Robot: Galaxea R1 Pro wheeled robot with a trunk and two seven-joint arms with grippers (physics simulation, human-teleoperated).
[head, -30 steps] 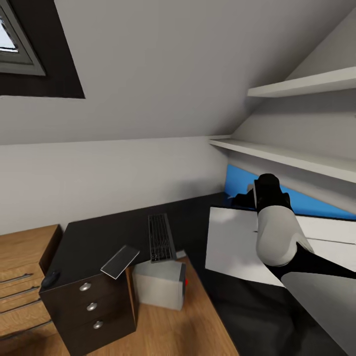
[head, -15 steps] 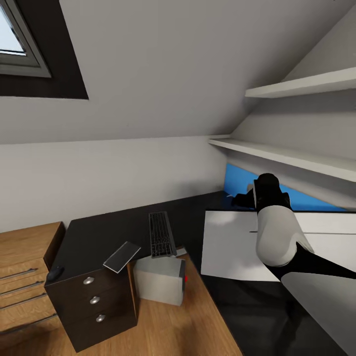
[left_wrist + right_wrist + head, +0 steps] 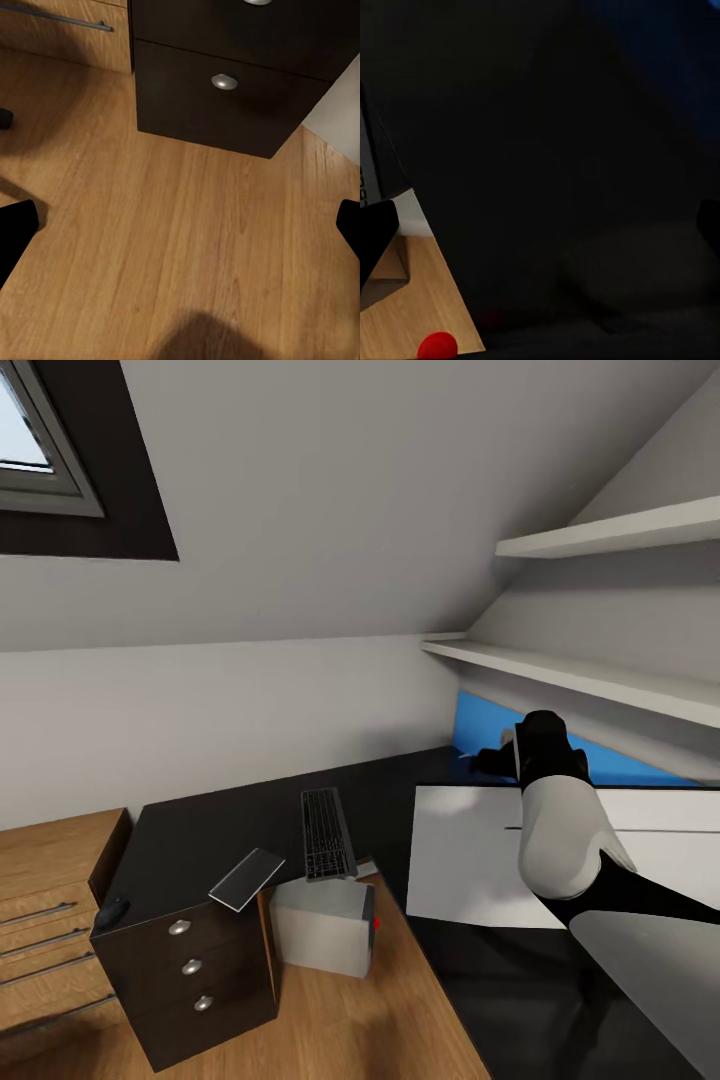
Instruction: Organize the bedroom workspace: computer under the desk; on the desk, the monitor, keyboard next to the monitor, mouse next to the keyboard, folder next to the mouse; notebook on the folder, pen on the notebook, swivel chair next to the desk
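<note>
Item: my right gripper [image 3: 492,760], fingers spread, empty, is hovering unmoved behind the wide pale-backed flat monitor [image 3: 470,850], itself lying unshifted on the long black desk [image 3: 200,840]. Repositioning pending. Left gripper [image 3: 180,225] is hanging wide over floor.

desks: one, black desk [image 3: 220,830]
drawers in the desk: three, each with a round silver knob [image 3: 179,927]
keyboards: one, dark keyboard [image 3: 325,834]
mice: one, small dark mouse [image 3: 110,911] at the desk's near left corner
notebooks: one, thin notebook [image 3: 245,879] over the desk's near edge
computers: one, pale computer [image 3: 322,925]
monitors: one, lying pale monitor [image 3: 470,850]
wall shelves: two, at right
skylights: one, far left
</note>
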